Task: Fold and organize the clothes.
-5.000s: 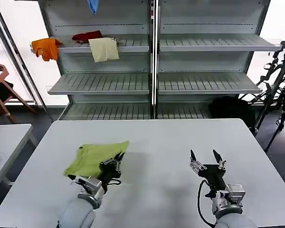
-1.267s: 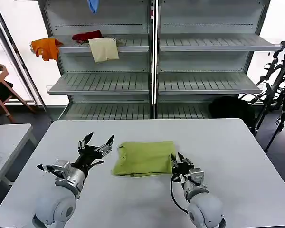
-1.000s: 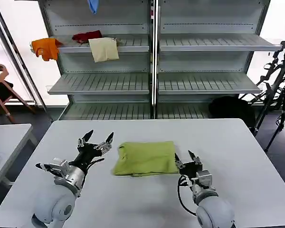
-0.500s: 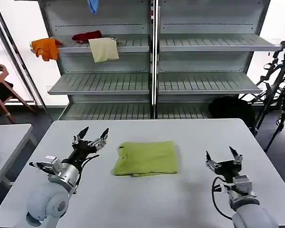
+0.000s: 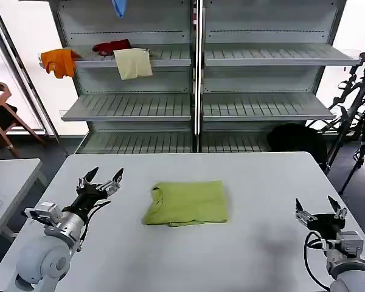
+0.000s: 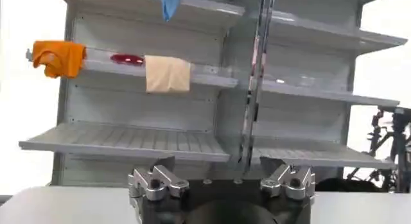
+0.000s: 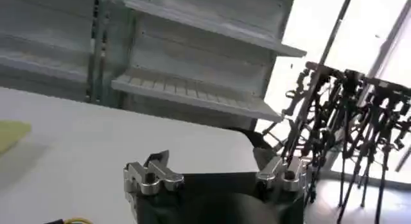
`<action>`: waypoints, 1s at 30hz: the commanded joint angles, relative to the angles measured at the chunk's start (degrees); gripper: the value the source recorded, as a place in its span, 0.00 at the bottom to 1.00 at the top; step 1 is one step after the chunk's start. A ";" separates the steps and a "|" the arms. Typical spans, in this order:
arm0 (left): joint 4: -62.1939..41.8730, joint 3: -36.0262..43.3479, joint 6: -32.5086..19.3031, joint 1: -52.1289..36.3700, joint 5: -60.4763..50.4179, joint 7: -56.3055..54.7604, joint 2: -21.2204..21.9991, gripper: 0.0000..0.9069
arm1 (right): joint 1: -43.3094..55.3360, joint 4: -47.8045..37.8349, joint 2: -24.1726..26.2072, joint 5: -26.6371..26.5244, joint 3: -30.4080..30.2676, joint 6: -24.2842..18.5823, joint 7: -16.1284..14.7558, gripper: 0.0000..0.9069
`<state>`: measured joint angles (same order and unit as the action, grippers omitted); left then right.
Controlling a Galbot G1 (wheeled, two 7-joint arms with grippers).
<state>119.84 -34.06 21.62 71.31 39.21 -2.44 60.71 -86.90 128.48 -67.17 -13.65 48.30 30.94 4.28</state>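
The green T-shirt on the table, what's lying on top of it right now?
Nothing rests on the folded green T-shirt; its top is bare. The left gripper and right gripper sit open, off to either side. Whatever its folds cover cannot be seen.

The T-shirt (image 5: 187,203) is soft matt cloth, folded on the smooth matt desk (image 5: 243,255); behind the desk, shelves (image 5: 134,106) look like painted metal.

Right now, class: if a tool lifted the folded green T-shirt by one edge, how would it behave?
The T-shirt would likely droop and unfold: it is soft layered cloth lying flat. It probably weighs little. Pushed across the smooth table, it may bunch rather than slide.
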 commanded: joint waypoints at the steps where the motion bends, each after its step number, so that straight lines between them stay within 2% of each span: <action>1: -0.75 -2.68 0.07 3.34 0.74 0.93 -0.63 1.00 | -4.10 1.60 0.60 -4.47 5.82 0.84 -1.19 1.00; 12: 1.08 -1.71 0.55 4.33 -0.40 0.83 1.15 1.00 | -4.23 3.04 0.33 -4.47 5.88 0.38 -0.35 1.00; 18: 2.18 -1.93 1.38 4.85 -1.32 0.65 1.75 1.00 | -3.64 4.78 1.20 -6.51 5.31 2.10 -1.66 1.00; 27: 1.51 -1.66 1.21 5.11 -3.28 0.78 1.70 1.00 | -1.06 3.09 1.16 -4.80 0.65 2.17 -5.02 1.00; 30: 1.16 -1.37 1.19 4.72 -3.29 0.83 1.35 1.00 | 0.01 1.95 1.07 -4.29 -1.18 2.09 -5.25 1.00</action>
<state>121.34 -35.60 22.72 76.08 36.73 -1.73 62.24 -88.77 132.01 -66.12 -18.32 51.08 32.63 0.87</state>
